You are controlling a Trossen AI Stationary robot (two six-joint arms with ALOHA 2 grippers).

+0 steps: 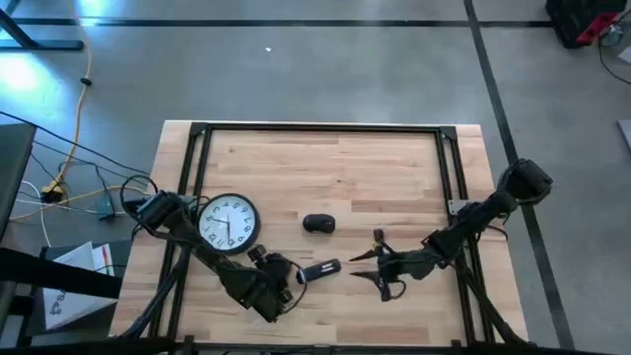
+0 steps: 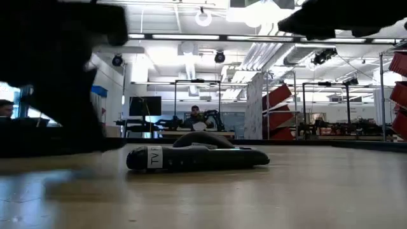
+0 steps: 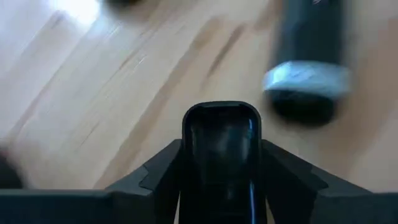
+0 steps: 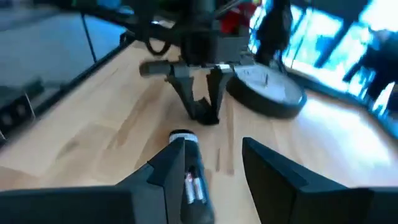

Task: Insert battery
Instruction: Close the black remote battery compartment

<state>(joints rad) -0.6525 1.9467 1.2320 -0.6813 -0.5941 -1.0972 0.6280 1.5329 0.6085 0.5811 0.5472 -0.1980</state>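
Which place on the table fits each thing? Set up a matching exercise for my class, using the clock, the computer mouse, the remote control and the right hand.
Things:
1. clock
2. computer mouse
3. remote control
4. right hand

Places:
A. near the middle of the table
B. between the two hands, toward the front edge
C. at the table's left, beside the left arm
D. just right of the remote, fingers spread open

Pairs: 1-C, 2-A, 3-B, 4-D
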